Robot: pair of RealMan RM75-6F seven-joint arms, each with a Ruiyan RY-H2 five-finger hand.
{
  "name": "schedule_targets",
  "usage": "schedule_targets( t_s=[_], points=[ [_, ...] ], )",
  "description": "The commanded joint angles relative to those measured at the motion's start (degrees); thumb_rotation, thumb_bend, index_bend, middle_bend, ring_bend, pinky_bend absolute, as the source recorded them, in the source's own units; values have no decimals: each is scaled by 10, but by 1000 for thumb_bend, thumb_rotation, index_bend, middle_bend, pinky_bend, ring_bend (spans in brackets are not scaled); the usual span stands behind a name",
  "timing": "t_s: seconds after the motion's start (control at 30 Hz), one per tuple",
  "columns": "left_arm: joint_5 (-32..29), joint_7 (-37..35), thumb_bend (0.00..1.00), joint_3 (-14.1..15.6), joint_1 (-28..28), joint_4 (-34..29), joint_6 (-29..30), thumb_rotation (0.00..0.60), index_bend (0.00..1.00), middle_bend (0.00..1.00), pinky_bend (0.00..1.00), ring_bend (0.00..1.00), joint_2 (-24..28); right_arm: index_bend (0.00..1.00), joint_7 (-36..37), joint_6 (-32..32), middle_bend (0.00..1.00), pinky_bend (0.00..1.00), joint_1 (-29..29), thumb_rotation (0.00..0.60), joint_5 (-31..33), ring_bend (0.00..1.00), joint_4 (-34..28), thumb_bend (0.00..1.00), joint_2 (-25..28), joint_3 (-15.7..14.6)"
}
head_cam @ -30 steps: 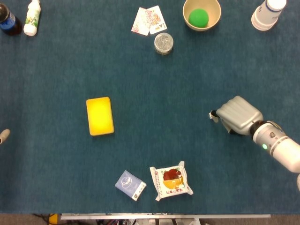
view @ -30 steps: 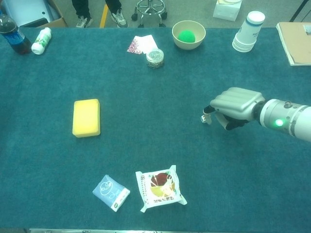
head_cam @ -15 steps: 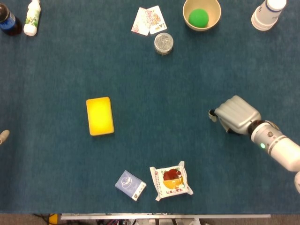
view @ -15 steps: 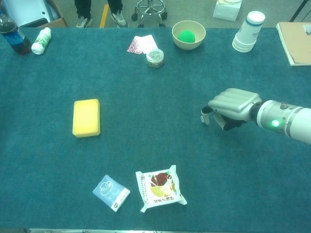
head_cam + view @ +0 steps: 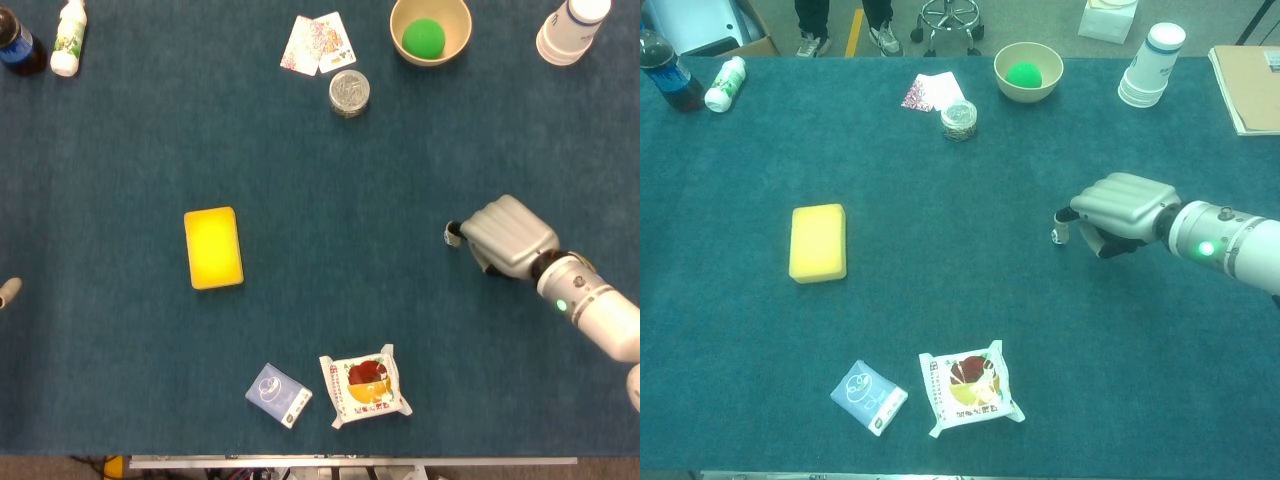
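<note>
At the far left edge of the head view, only a tip of the left hand (image 5: 8, 292) is showing beside the table, so it cannot be told whether it is released or clenched. It is touching nothing that can be seen.

Along the far-left corner a cola bottle (image 5: 14, 40) and a white bottle (image 5: 68, 36) are standing side by side. The sponge (image 5: 213, 247) is lying flat and alone on the left half of the cloth. Nearer the front edge, a blue pack (image 5: 279, 394) and the packet (image 5: 366, 385) are lying just beside each other, apart from everything else. At the far edge, two cards (image 5: 318, 44) are overlapping, with a tin (image 5: 349, 91) just in front of them, then a bowl (image 5: 397, 30) holding a green ball (image 5: 423, 37).

On the right half, the right hand (image 5: 508, 235) is down on bare cloth, palm down, its fingers curling under with nothing in them: it is clenched and empty. The packet, the tin and the bowl are all well apart from it. A stack of cups (image 5: 572, 30) is standing in the far-right corner.

Judging from this, the work is at an early stage: no thing is being held or touched, every thing is resting on the cloth, and any grasp is not yet made.
</note>
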Motion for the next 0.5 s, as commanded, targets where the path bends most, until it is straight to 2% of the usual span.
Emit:
schedule_targets(
  t_s=[0.03,0.5],
  points=[
    [-1,0,0,-1,-1,0,-2,600,81,0,42,0,0,368,6,2,1000,1000,-4,600,-6,1000,7,1000,-4,4],
    [-3,1,0,0,-1,1,-3,600,81,0,42,0,-1,355,42,9,1000,1000,-23,600,-36,1000,56,1000,-26,22]
  ],
)
